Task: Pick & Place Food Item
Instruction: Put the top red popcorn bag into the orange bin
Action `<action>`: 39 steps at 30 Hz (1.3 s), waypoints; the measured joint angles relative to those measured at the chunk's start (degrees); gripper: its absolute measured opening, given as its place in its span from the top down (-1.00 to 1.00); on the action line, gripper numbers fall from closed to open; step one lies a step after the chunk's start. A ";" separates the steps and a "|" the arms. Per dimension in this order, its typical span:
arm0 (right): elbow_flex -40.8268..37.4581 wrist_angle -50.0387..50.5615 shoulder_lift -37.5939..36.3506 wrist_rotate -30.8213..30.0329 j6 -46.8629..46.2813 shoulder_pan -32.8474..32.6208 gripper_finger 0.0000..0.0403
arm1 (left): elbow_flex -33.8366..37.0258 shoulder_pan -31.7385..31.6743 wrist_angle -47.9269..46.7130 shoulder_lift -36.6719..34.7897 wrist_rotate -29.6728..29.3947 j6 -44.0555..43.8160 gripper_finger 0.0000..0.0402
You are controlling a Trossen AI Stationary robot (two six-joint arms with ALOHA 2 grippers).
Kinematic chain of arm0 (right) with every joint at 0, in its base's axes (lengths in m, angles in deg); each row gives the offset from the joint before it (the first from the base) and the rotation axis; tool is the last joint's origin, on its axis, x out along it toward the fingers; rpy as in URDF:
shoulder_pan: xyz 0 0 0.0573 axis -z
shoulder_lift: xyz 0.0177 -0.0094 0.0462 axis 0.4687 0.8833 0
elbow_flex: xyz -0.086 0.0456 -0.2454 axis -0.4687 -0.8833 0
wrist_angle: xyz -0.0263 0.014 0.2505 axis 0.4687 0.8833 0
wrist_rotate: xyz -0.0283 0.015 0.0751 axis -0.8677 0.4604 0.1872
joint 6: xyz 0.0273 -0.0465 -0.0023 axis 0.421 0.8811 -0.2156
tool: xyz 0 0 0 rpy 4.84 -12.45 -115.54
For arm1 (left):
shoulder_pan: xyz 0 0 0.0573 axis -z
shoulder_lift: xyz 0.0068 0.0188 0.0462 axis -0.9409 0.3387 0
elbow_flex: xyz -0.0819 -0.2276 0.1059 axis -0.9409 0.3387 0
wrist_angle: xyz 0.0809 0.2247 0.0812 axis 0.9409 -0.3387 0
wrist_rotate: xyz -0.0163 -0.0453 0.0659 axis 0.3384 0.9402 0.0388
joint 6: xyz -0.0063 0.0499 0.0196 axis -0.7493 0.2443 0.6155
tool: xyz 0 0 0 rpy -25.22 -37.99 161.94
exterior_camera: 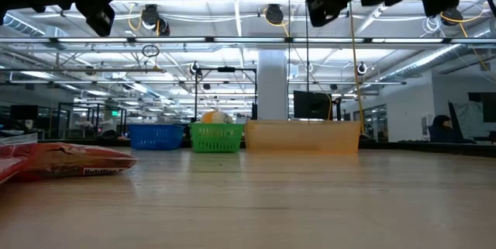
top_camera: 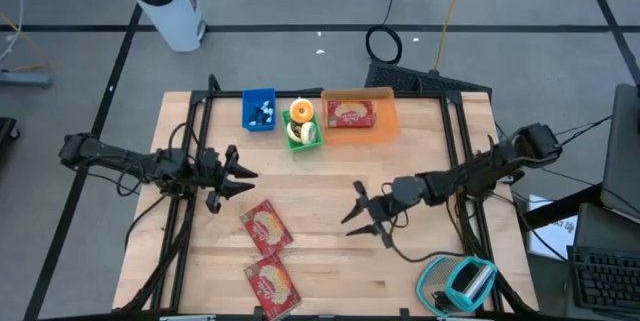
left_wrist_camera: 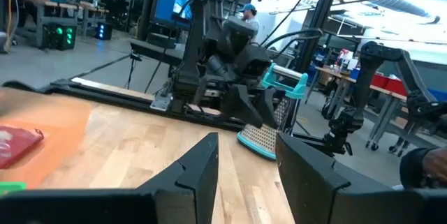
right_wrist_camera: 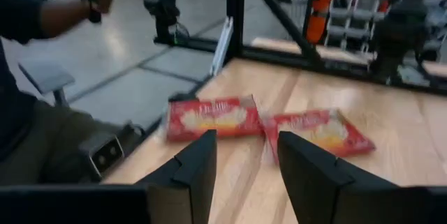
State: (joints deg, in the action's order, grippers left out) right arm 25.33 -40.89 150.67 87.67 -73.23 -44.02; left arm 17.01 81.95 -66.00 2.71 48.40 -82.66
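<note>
Upper packet: I read the nearer red foil snack packet (top_camera: 266, 227) as the one to pick; it lies flat on the bare wood at about seven o'clock from the table centre.
Lower packet: a second red foil snack packet (top_camera: 272, 285) lies just beyond it toward six o'clock, by the table's front edge.
Handling: I judge both light, soft and crinkly, the film slippery and the contents likely brittle, so a gentle pinch.
Hold: I would take it across the short width near the middle, or at a crimped end seal.
Long axis: both run roughly from eleven to five o'clock in the high view.
Goal bin: an orange plastic tray (top_camera: 384, 101) at twelve o'clock already holds a like packet.
Right gripper (top_camera: 358, 213): hovers empty near centre, fingers apart, packets ahead of it.
Left gripper (top_camera: 237, 175): hangs empty at nine o'clock, fingers apart, high above the table beside the upper packet's end.
</note>
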 joint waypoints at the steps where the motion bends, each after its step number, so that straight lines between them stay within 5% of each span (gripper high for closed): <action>1: -0.29 -0.55 -0.57 0.00 0.02 -0.16 0.31 | 0.00 -0.03 0.29 0.02 -0.36 0.79 0.28; 16: -10.97 -3.70 -12.04 -8.04 -0.67 1.10 0.35 | -0.04 -0.09 4.21 2.46 -2.14 -17.44 0.28; 22: -13.55 -7.21 -12.59 -10.40 -0.64 1.45 0.35 | -0.94 1.10 7.50 11.64 -2.00 -31.55 0.28; 25: -13.89 -8.23 -12.63 -10.40 -0.64 1.60 0.36 | -6.24 4.51 5.01 18.04 0.41 -30.17 0.28; 30: -13.91 -8.15 -12.61 -10.51 -0.66 1.76 0.36 | -22.02 12.02 -20.57 28.60 -0.15 -26.59 0.28; 35: -13.91 -8.03 -12.61 -10.49 -0.64 1.76 0.36 | -34.17 17.27 -55.19 39.48 -2.73 -40.94 0.28; 39: -13.91 -7.62 -12.61 -10.50 -0.38 1.76 0.36 | -35.31 19.93 -66.38 45.92 -2.74 -52.89 0.28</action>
State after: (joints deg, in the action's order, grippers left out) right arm 11.42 -48.51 138.06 77.17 -73.61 -42.26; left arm -18.30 101.88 -132.38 48.63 45.66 -135.55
